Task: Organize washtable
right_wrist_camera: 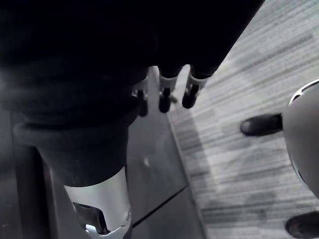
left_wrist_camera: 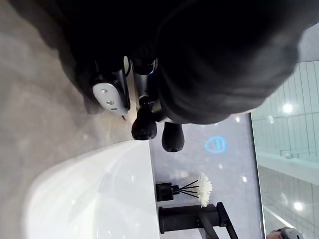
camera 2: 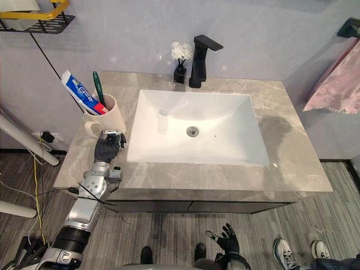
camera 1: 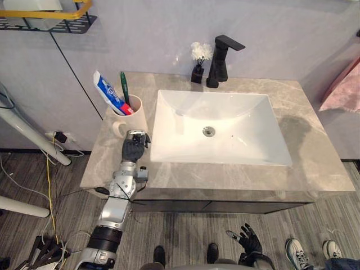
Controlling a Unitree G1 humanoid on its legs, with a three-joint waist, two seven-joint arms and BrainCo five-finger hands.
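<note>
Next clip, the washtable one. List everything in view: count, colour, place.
grey marble-look countertop: 1, grey, centre, against the wall
white rectangular sink basin: 1, white, set into the countertop
black angular faucet: 1, black, behind the basin
small black vase of white flowers: 1, left of the faucet
cream ceramic mug: 1, cream, countertop's left rear
blue-white-red toothpaste tube: 1, in the mug
green toothbrush: 1, in the mug
pink towel: 1, hanging far right
black wire shelf with yellow rail: 1, wall, upper left
person's white sneakers: 2, floor, lower right
left hand: 1, just in front of the mug
right hand: 1, low, open
</note>
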